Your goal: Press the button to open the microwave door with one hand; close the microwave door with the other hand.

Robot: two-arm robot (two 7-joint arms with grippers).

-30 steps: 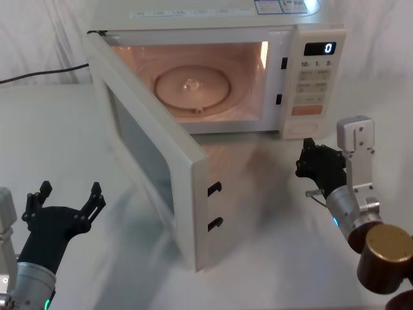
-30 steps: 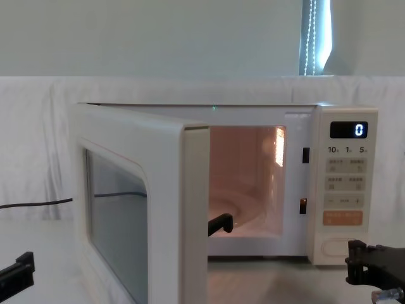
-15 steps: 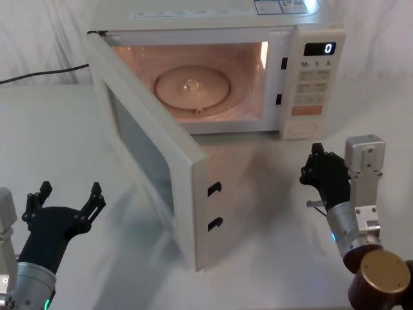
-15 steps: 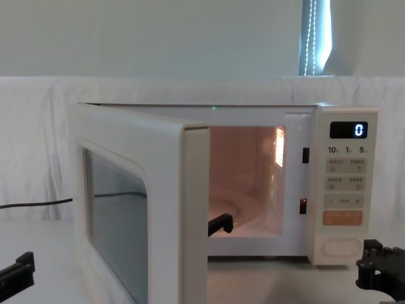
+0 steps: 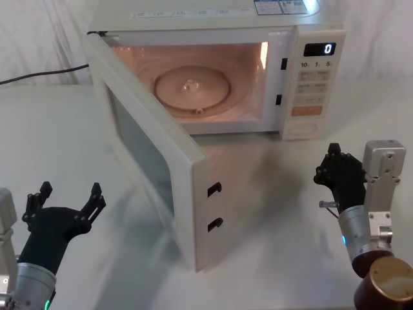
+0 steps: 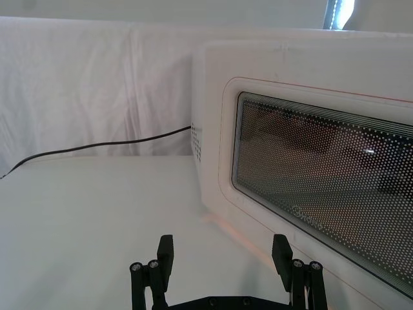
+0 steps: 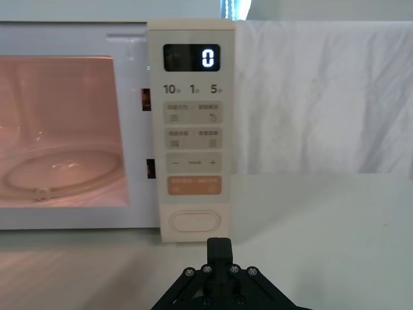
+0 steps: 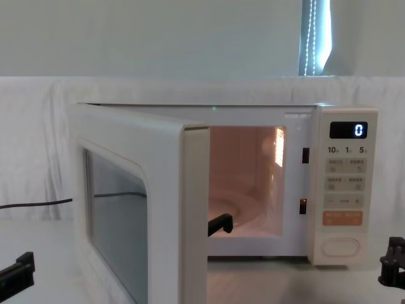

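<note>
Standing wide open, the microwave door [image 5: 151, 161] swings out from its hinge at the upper left of the head view toward the lower centre, its dark window facing the left side of the frame and two black latch hooks showing on its free edge. Behind it the lit cavity glows pink, with the glass turntable [image 5: 191, 87] inside. The button [image 5: 305, 129] sits at the bottom of the control panel in the upper right of the head view, under the orange key [image 5: 307, 110] and the display [image 5: 319, 49] reading 0; in the right wrist view the button [image 7: 195, 221] lies just above the gripper's tip.

The right gripper [image 5: 340, 174] hovers over the white counter [image 5: 271, 194] at the right edge of the head view, below the panel and apart from it, fingers clenched together and holding nothing. The left gripper [image 5: 63, 205] hangs at the lower left, fingers spread and released, clear of the door; in the left wrist view its fingers [image 6: 165, 248] point at the door's window [image 6: 329, 174]. A black cable [image 5: 39, 74] runs along the counter at the upper left.
</note>
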